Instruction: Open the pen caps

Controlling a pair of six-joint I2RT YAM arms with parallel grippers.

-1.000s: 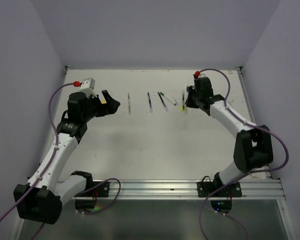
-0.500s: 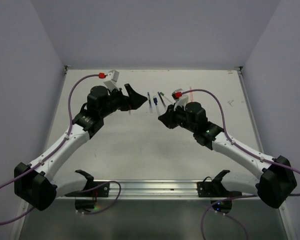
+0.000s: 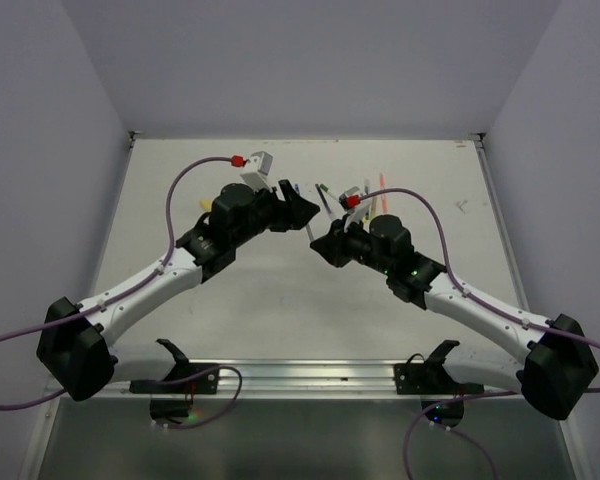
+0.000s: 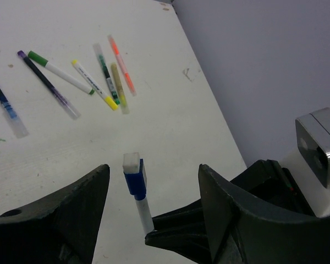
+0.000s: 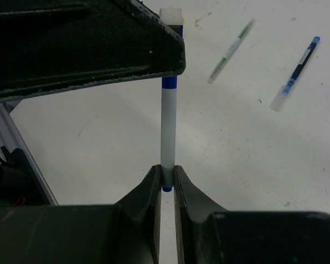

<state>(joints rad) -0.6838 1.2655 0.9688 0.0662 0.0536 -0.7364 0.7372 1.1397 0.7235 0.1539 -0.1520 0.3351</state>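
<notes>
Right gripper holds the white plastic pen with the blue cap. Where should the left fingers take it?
Take the blue plastic cap at the free end of the white pen, left fingers on opposite sides, approaching from the side: the right gripper clamps the other end.

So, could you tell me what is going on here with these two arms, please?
The right gripper is clamped on one end of a white pen and holds it up off the table. The left gripper sits with its jaws open on either side of the pen's blue cap, not yet gripping it, so the cap is on. Several other pens lie on the table beyond.
</notes>
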